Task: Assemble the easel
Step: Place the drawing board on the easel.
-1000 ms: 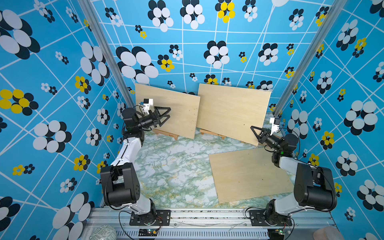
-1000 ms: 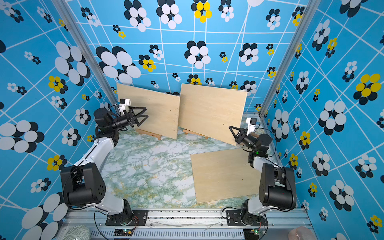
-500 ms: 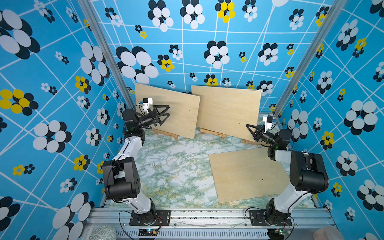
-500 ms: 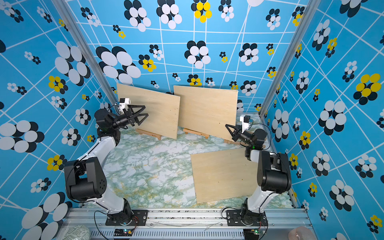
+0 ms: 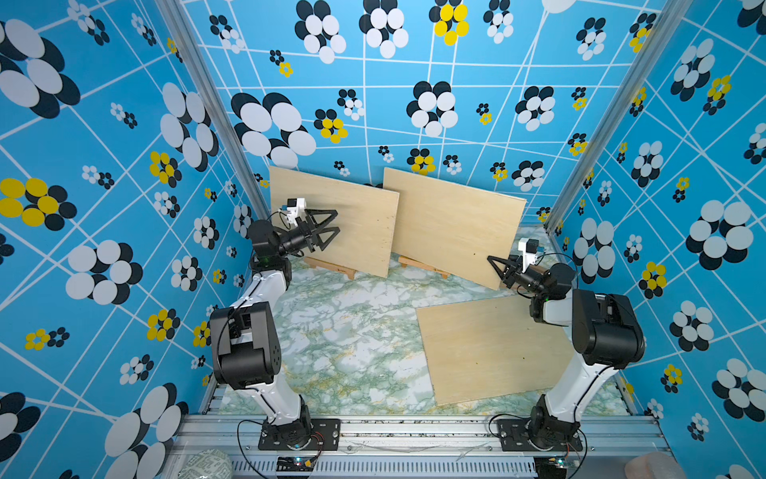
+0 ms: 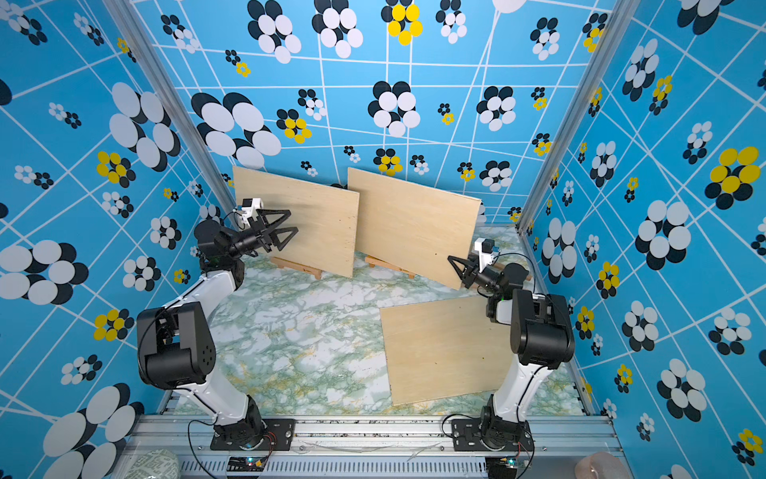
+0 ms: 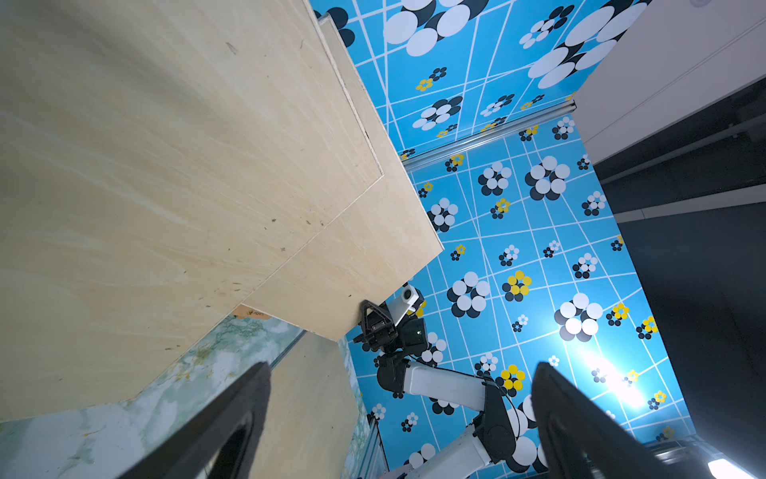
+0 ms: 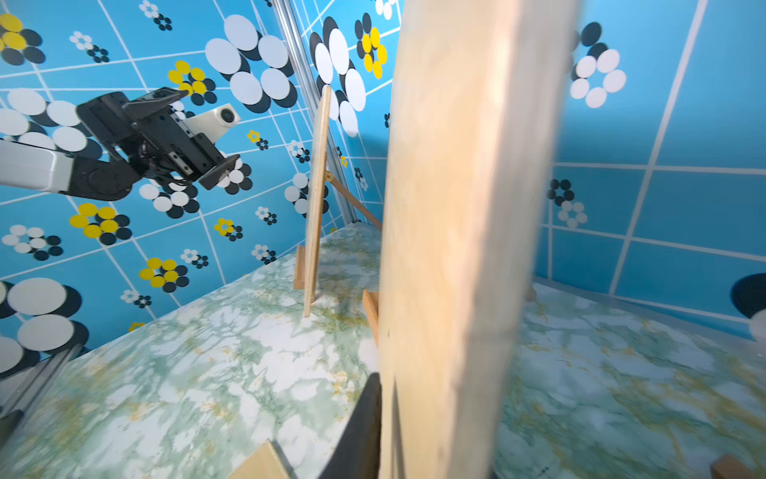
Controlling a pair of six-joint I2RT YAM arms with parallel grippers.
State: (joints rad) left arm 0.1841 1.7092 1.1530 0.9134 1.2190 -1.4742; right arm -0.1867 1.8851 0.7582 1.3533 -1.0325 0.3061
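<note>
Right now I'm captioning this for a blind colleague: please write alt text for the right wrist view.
A blurred plywood board stands close to the camera, nearly edge-on, with the right hand's black finger beside its face. Farther off a second board rests on a wooden easel on the marbled table, and the left hand hangs open before a blue flowered wall.

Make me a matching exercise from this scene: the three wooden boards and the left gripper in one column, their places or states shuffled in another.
1 left standing board
2 right standing board
3 third board
4 left gripper

A lies flat on the table
B wide open, empty
C right gripper at its lower corner
D upright, just ahead of the left gripper

Pairs: 1-D, 2-C, 3-A, 4-B
</note>
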